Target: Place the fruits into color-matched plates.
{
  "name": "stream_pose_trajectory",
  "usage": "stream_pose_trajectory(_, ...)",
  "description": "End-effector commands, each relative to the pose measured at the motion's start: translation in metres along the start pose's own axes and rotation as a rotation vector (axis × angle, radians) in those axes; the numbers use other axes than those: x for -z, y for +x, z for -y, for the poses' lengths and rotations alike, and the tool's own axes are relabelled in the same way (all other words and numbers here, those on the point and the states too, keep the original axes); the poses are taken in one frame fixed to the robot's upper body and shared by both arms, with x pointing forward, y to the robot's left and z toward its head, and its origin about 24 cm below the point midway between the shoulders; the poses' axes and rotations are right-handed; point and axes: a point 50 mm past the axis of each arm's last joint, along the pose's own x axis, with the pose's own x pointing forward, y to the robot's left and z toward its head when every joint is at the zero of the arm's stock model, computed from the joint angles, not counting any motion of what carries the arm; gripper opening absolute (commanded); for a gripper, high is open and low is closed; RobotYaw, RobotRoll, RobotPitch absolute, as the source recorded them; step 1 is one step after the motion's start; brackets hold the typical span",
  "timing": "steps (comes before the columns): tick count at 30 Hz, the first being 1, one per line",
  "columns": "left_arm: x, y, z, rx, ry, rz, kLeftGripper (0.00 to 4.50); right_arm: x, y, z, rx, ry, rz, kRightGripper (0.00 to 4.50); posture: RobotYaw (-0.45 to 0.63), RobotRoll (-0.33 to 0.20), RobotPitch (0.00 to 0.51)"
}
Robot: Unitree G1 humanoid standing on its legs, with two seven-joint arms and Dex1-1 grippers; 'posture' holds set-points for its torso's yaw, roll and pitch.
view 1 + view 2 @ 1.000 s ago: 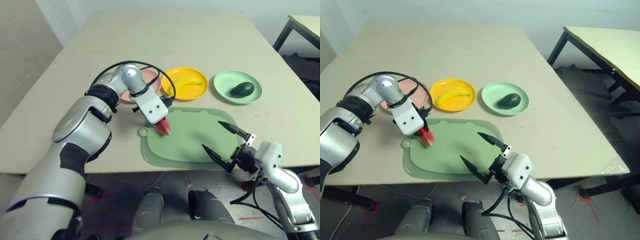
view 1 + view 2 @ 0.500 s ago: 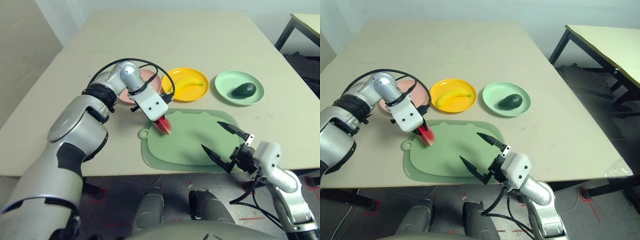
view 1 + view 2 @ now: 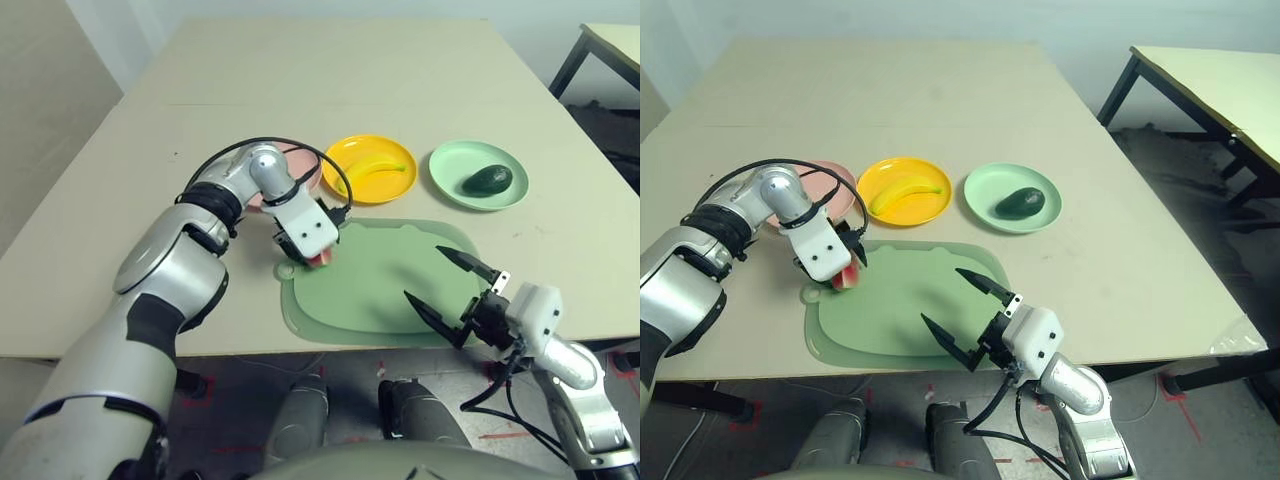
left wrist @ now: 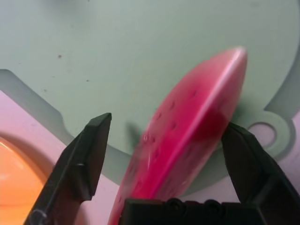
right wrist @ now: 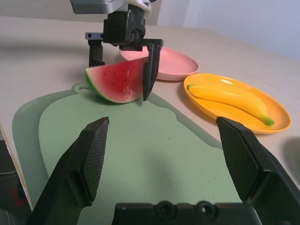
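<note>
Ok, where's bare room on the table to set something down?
Free: the far table beyond the plates, and the mat between the watermelon wedge and the right gripper. Crowded: the mat's ring-tab corner under the left gripper.

A sage-green mat [image 3: 390, 280] with rounded corners and a ring tab [image 3: 286, 270] lies near the front edge of the beige surface [image 3: 330, 90]. A second table [image 3: 1210, 85] stands well apart at the right.
</note>
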Motion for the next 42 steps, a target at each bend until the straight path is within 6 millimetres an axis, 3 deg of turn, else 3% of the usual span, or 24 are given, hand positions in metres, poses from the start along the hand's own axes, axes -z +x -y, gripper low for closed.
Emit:
stream_pose_trajectory(1,0.007,0.009,0.013,0.104,-0.066,-0.013,3.71,-0.001,0.000,0.000,-0.008,0.013,-0.001,4.50,0.06,0.000,0.117)
stream_pose_trajectory(4,0.008,0.003,0.012,0.097,-0.074,-0.021,2.57,-0.001,0.000,0.001,-0.009,0.014,0.000,4.50,0.07,0.000,0.116)
stream_pose_trajectory(6,0.008,-0.002,0.012,0.084,-0.081,-0.028,2.21,-0.001,0.001,0.001,-0.011,0.015,0.000,4.50,0.07,0.000,0.115)
stream_pose_trajectory(15,0.005,-0.031,-0.001,-0.089,-0.105,0.016,2.21,-0.001,0.004,0.003,-0.018,0.025,0.016,4.50,0.08,0.000,0.111)
stream_pose_trajectory(19,0.001,-0.056,-0.009,-0.190,-0.092,0.021,2.21,-0.006,0.006,0.002,-0.016,0.035,0.033,4.50,0.08,0.000,0.110)
stream_pose_trajectory(25,0.015,-0.088,0.005,-0.262,-0.204,-0.084,2.21,-0.016,0.009,-0.010,-0.067,0.092,0.015,4.50,0.08,0.000,0.110)
stream_pose_trajectory(32,0.041,-0.086,0.023,-0.404,-0.350,-0.303,2.21,-0.035,0.021,-0.016,-0.067,0.213,0.012,4.50,0.08,0.000,0.118)
stream_pose_trajectory(42,0.065,-0.059,0.027,-0.536,-0.397,-0.517,2.21,-0.048,0.030,-0.016,-0.019,0.285,0.000,4.50,0.05,0.000,0.126)
